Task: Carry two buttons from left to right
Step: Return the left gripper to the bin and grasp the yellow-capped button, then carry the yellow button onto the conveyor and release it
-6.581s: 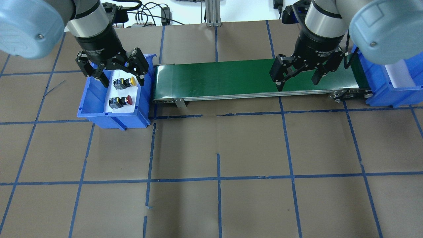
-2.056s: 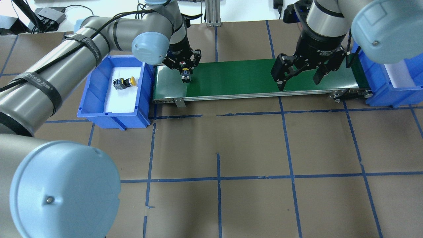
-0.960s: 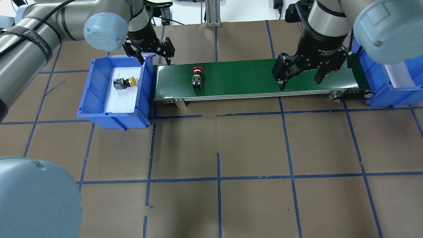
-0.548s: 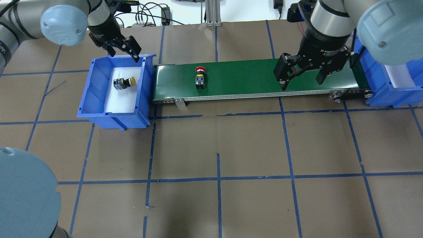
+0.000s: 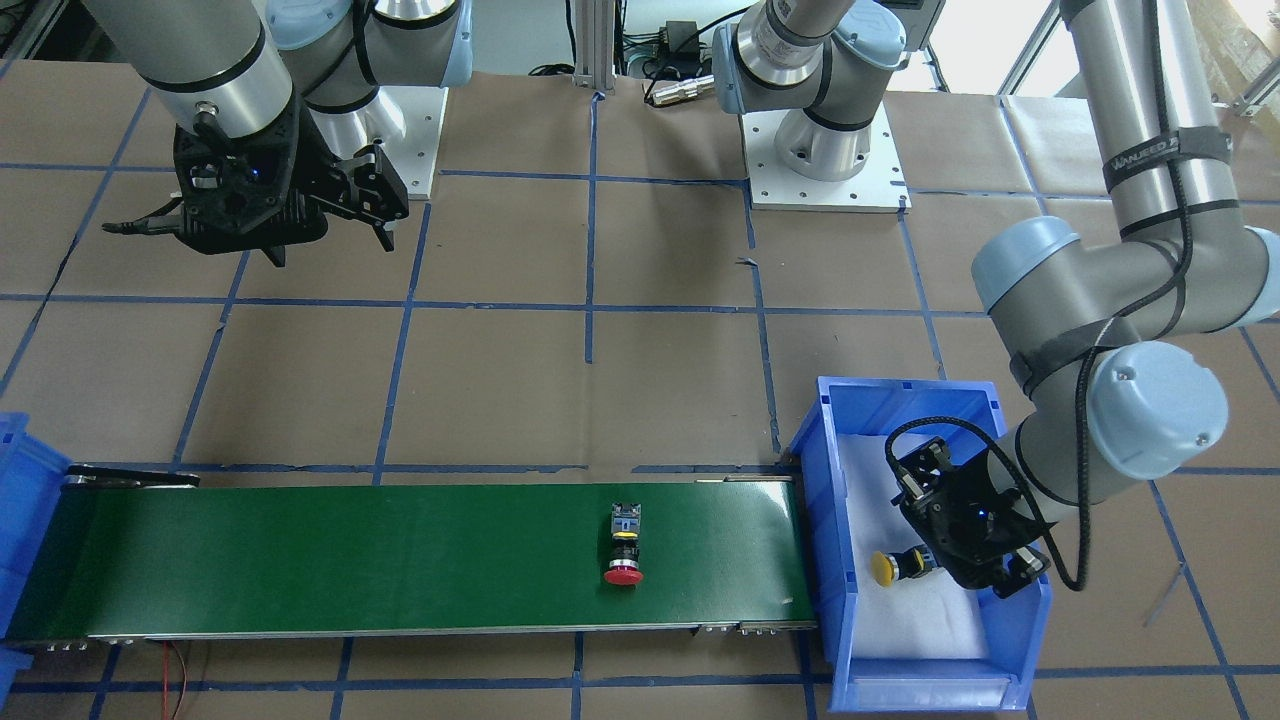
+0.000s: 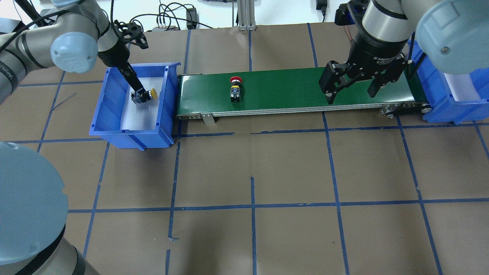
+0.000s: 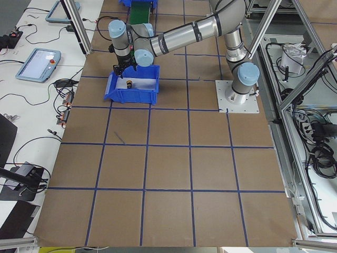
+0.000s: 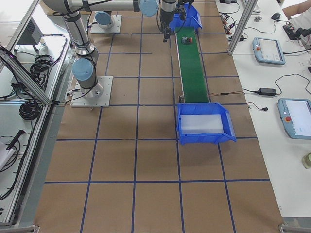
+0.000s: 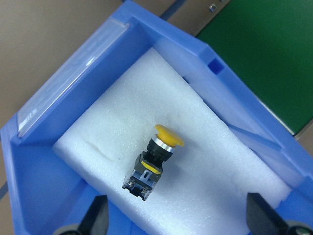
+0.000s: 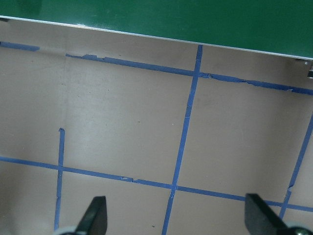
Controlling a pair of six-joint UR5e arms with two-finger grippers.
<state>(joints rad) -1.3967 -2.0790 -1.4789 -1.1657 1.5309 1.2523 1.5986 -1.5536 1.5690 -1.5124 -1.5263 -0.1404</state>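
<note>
I'm watching blue-taped brown table (image 6: 290,168), red button (image 6: 235,88) lying on green conveyor (image 6: 282,89), yellow button (image 9: 154,159) sitting on foam (image 9: 210,125) in blue bin (image 9: 63,112), left gripper (image 9: 178,223) hovering spread above it, right gripper (image 10: 176,220) gaping near conveyor.

The left arm reaches far forward; the left gripper (image 9: 178,220) points down, low, with fingers spread wide. The right gripper (image 6: 350,93) hangs higher, also pointing down, fingers apart.
</note>
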